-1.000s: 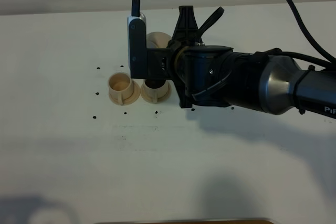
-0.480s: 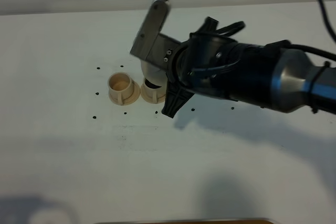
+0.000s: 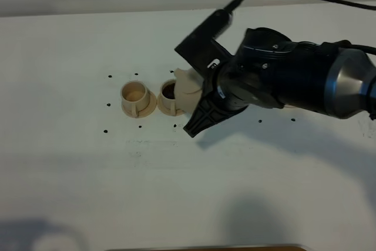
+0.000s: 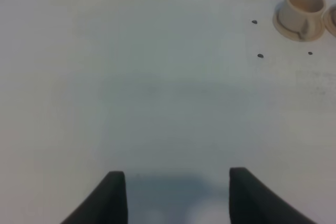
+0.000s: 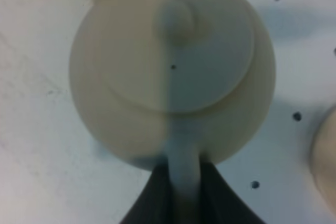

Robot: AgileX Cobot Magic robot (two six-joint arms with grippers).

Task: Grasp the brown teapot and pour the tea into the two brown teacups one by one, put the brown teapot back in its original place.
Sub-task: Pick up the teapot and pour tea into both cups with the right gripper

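now right pincer closed on brown teapot handle — spout tilted toward teacup.

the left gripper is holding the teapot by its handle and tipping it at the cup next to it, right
Not quite: the right gripper holds the teapot by its handle, as the right wrist view shows. The left gripper is open with nothing in it. The rest is right: the teapot tips at the cup next to it.

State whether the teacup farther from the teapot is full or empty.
Empty: that teacup shows a pale bare inside; the other teacup looks dark inside.
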